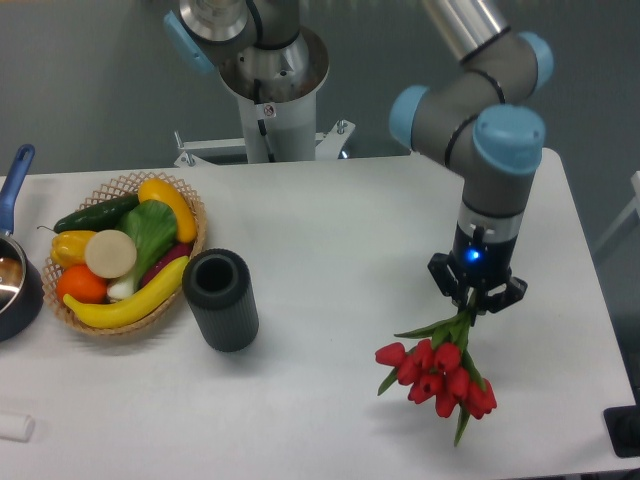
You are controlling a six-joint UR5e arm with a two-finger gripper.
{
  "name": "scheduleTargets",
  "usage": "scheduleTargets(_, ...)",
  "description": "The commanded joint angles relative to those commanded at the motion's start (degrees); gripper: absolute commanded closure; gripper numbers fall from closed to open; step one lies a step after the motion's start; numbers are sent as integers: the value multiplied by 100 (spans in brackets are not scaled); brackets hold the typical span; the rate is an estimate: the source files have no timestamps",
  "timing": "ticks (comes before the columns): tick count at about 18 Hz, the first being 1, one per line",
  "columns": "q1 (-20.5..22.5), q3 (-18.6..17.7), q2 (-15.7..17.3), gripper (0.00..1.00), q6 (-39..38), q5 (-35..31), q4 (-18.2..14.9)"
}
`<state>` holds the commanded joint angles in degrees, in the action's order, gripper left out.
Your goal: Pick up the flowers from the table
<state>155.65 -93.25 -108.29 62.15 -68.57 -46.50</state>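
The flowers (440, 372) are a small bunch of red tulips with green stems, hanging head-down and tilted below my gripper (476, 302). My gripper is shut on the stems near their upper end, at the right side of the white table (330, 240). The red heads hang well above the tabletop near its front edge.
A dark grey cylinder (221, 299) stands left of centre. Further left is a wicker basket (128, 254) of vegetables and fruit, and a blue-handled pot (14, 270) at the left edge. A small white object (14, 427) lies front left. A black item (624, 430) is at the front right corner.
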Motion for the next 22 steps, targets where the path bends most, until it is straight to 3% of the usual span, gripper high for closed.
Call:
scheduleTargets(8,70,35,633,76,-1186,1433,26)
scheduleTargets(22,360,70,722,76,-1355,1786,53)
